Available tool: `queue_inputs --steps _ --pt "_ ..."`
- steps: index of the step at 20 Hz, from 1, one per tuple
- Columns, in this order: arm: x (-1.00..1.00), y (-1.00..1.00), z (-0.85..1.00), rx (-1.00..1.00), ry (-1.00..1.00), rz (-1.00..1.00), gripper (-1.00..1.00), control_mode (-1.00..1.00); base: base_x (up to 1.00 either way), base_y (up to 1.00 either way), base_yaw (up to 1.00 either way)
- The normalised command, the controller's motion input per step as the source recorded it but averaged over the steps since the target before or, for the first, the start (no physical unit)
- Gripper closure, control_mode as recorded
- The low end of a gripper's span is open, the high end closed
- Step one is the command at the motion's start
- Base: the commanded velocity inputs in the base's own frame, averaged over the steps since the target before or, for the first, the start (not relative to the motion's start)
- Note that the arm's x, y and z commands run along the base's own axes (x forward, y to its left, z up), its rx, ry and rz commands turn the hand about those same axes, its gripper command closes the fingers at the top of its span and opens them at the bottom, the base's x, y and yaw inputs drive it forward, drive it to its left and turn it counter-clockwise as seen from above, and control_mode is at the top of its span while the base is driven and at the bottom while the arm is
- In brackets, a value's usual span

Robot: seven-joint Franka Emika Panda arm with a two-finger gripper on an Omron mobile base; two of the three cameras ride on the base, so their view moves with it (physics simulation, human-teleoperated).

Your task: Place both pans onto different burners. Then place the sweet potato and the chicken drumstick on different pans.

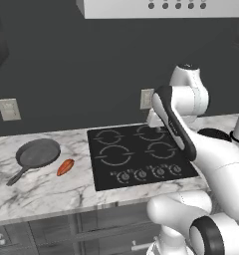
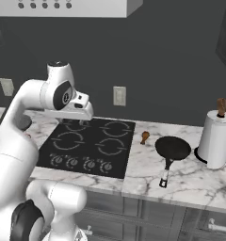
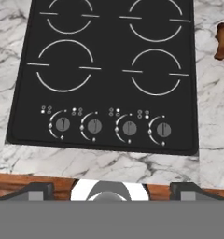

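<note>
The dull grey pan (image 1: 37,153) lies on the marble counter left of the black cooktop (image 1: 136,154), its handle towards the front left. The orange-red sweet potato (image 1: 65,167) rests just right of it. The near-black pan (image 2: 173,148) sits on the counter right of the cooktop, handle towards the front edge. The brown chicken drumstick (image 2: 144,137) (image 3: 222,39) lies between that pan and the cooktop. All four burners (image 3: 65,65) are bare. My gripper (image 2: 77,122) (image 3: 112,189) hovers above the cooktop's front part, open, with nothing between its fingertips (image 3: 37,189).
A paper towel roll (image 2: 214,136) stands on the counter at the far right, beside the black pan. Four knobs (image 3: 111,127) line the cooktop's front. A range hood (image 1: 161,7) hangs overhead, and wall outlets (image 2: 118,95) sit on the dark backsplash.
</note>
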Motion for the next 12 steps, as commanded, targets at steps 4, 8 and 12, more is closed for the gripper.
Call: queue_inputs --steps 4,8,12 --pt "-0.38 -0.42 -0.03 0.00 -0.01 0.00 -1.00 -1.00 0.00 0.00 0.00" --pt "-0.39 -0.56 0.00 0.00 0.00 0.00 -1.00 -1.00 0.00 0.00 0.00" --pt "-0.37 -0.66 0.00 0.00 0.00 0.00 -1.00 -1.00 0.00 0.00 0.00"
